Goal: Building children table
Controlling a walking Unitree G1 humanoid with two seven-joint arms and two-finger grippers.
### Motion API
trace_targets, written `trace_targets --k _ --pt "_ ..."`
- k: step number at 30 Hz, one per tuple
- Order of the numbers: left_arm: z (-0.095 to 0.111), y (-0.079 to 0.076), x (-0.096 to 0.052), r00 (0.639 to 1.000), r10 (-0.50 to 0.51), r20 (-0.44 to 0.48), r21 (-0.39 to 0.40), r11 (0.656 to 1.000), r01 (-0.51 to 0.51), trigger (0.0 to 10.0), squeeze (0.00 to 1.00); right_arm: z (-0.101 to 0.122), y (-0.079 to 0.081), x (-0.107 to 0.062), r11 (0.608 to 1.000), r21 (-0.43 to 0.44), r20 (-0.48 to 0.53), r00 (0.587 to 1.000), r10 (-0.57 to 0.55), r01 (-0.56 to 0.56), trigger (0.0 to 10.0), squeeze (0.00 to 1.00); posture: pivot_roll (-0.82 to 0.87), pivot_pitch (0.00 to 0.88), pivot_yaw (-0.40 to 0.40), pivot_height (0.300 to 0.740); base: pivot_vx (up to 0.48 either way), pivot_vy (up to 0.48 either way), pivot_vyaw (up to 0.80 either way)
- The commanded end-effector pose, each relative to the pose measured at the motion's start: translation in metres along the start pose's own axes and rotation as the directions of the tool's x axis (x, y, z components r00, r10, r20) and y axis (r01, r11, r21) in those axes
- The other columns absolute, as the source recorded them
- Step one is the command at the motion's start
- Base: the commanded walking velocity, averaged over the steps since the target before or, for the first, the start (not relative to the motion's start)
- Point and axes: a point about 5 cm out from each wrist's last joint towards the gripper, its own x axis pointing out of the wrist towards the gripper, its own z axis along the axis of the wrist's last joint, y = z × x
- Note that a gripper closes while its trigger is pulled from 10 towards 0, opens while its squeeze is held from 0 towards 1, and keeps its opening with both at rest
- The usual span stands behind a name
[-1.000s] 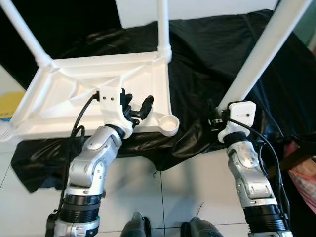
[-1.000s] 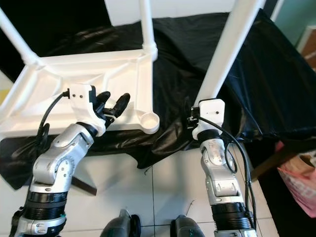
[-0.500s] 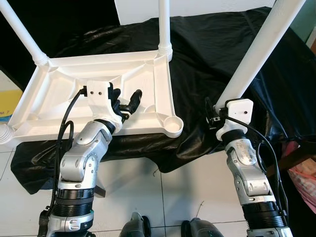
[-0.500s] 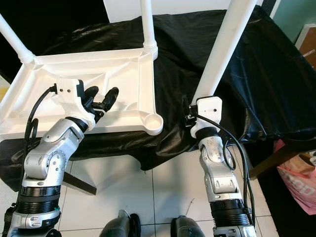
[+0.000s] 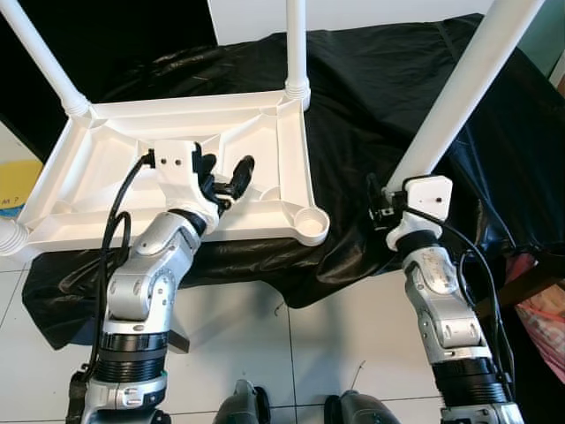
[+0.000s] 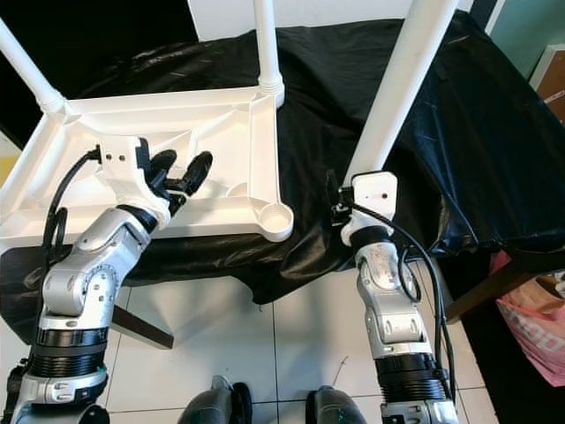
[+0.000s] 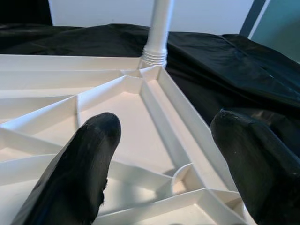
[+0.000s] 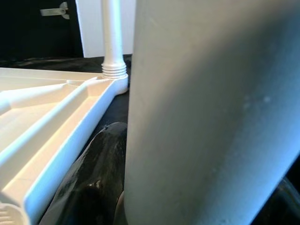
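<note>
Now | my left gripper (image 5: pixel 228 177) spread wide over upturned white tabletop (image 5: pixel 97 190) lying on black cloth (image 5: pixel 371 97) | my right gripper (image 6: pixel 349 201) clamped round loose table leg (image 6: pixel 399 84), beside tabletop's empty corner socket (image 5: pixel 311 221)

no readable text, labels, brands or numbers on the table parts

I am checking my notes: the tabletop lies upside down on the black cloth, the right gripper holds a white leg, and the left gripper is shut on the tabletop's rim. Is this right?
Not quite. The left gripper is open, hovering over the tabletop and gripping nothing; the left wrist view shows its fingers spread apart. The rest holds: the tabletop lies upside down on the black cloth, and the right gripper holds a white leg.
</note>
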Motion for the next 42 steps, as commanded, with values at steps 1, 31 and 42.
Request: trace_targets --k 1,31,42 --pt "-0.0012 0.0018 -0.0012 0.999 -0.039 -0.006 0.008 0.999 0.039 10.0 0.0 0.0035 0.0025 0.0021 1.0 0.009 0.026 1.0 0.003 -0.003 10.0 0.0 -0.08 0.125 0.06 0.74 -0.247 0.39 0.0" --pt "0.0037 -0.0014 0.0037 0.999 -0.027 0.04 0.052 0.998 0.025 10.0 0.0 0.0047 0.0038 0.0059 1.0 0.001 0.049 0.999 0.011 -0.011 10.0 0.0 -0.08 0.093 0.055 0.74 -0.128 0.198 0.0" --pt "0.0011 0.0005 0.0033 0.999 -0.024 0.048 0.133 0.991 0.017 10.0 0.0 0.0034 0.0002 0.0092 1.0 -0.015 0.048 0.999 0.019 -0.018 10.0 0.0 -0.07 0.088 0.02 0.74 0.0 0.0 0.0"
